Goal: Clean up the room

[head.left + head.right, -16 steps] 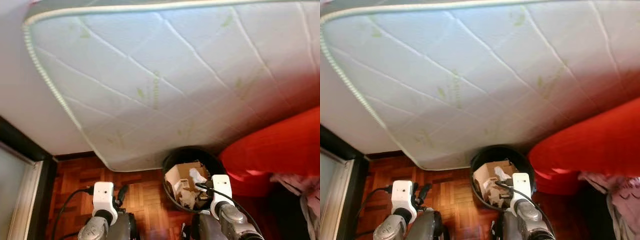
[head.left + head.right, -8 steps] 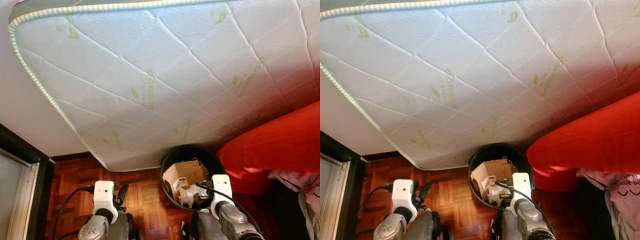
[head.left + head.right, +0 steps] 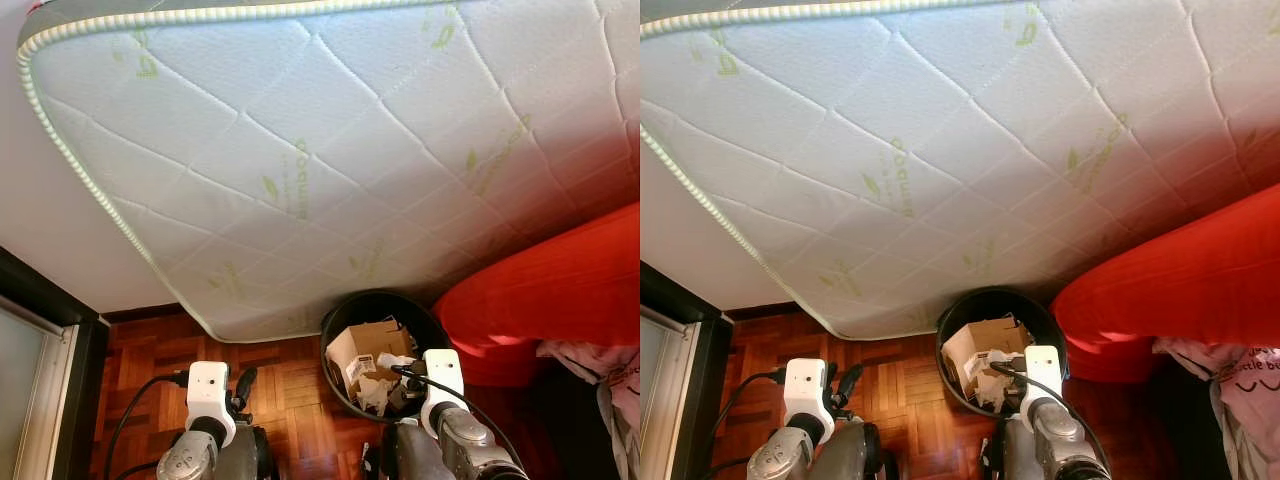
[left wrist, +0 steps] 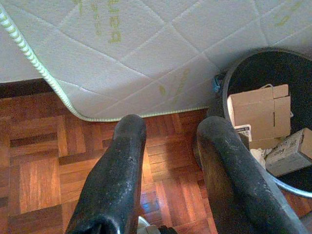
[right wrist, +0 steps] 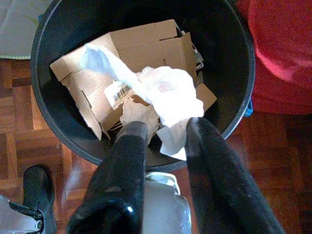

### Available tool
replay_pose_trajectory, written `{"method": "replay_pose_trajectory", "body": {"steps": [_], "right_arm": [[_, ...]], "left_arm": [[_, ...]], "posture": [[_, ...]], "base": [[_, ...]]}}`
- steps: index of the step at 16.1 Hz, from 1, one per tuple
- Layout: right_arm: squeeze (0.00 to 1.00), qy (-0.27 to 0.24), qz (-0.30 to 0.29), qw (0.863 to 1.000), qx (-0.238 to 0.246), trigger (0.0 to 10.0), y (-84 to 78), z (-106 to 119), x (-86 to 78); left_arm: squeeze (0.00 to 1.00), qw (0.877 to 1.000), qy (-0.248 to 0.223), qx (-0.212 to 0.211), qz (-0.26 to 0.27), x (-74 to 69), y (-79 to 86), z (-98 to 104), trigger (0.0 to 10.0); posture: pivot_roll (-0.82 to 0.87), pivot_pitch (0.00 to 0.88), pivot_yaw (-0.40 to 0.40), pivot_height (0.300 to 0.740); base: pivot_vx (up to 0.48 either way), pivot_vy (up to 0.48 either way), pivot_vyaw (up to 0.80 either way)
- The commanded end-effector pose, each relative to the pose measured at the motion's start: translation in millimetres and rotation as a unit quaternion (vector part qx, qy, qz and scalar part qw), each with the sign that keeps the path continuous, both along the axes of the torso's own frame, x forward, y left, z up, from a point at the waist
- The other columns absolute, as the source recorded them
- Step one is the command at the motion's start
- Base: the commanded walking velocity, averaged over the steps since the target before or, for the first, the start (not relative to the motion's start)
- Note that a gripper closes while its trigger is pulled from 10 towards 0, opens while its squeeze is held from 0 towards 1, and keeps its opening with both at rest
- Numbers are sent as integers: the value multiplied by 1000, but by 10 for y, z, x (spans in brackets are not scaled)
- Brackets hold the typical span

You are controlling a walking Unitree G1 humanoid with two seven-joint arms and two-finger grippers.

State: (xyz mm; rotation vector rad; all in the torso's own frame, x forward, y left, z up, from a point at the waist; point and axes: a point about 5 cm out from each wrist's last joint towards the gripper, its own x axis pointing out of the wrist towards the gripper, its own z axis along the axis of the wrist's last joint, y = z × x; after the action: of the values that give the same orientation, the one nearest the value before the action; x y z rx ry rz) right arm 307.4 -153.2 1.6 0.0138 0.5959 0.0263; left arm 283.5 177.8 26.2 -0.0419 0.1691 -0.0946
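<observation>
Reddish parquet floor [image 3: 290, 385], round black plastic bin [image 5: 234, 87] holding brown cardboard, right end effector [image 5: 163, 129] spread over crumpled white tissue [image 5: 165, 95], left end effector [image 4: 170, 129] spread, empty.

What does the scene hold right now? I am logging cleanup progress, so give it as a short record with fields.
bin: black round bin on the parquet floor, between mattress and red cushion
bin contents: cardboard box, crumpled paper
right pincer: right pincer over the bin's rim, fingers apart, white crumpled paper at its tips; whether it is gripped or let go cannot be told
left pincer: left pincer open, empty, above the floor beside the bin
mattress: white quilted mattress leaning over the bin
red cushion: red cushion on the robot's right
</observation>
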Motion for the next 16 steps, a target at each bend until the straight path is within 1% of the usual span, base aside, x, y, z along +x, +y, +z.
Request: {"method": "replay_pose_trajectory", "body": {"steps": [1, 4, 8, 12, 16], "right_arm": [[1000, 25, -6, 1000, 4, 10000, -14, -114, -111], [1000, 27, 0, 1000, 9, 10000, 3, -118, -114], [1000, 42, 34, 998, 26, 10000, 75, -154, -150], [1000, 45, 36, 998, 21, 10000, 42, -183, -185], [1000, 43, 35, 998, 12, 10000, 4, -179, -182]], "left_arm": [[0, 1000, 18, -6, 4, -69, 10, -74, 10000], [0, 1000, 17, -6, 3, -68, 8, -73, 10000], [0, 1000, 18, -5, 3, -74, 7, -76, 10000], [0, 1000, 19, -6, 3, -75, 3, -80, 10000], [0, 1000, 19, -5, 3, -76, 1, -80, 10000]], "posture": [[86, 384, -28, 642], [86, 385, -27, 642], [87, 387, -27, 642], [87, 387, -26, 642], [87, 387, -25, 642]], "base": [[0, 0, 0], [0, 0, 0], [0, 0, 0], [0, 0, 0], [0, 0, 0]]}}
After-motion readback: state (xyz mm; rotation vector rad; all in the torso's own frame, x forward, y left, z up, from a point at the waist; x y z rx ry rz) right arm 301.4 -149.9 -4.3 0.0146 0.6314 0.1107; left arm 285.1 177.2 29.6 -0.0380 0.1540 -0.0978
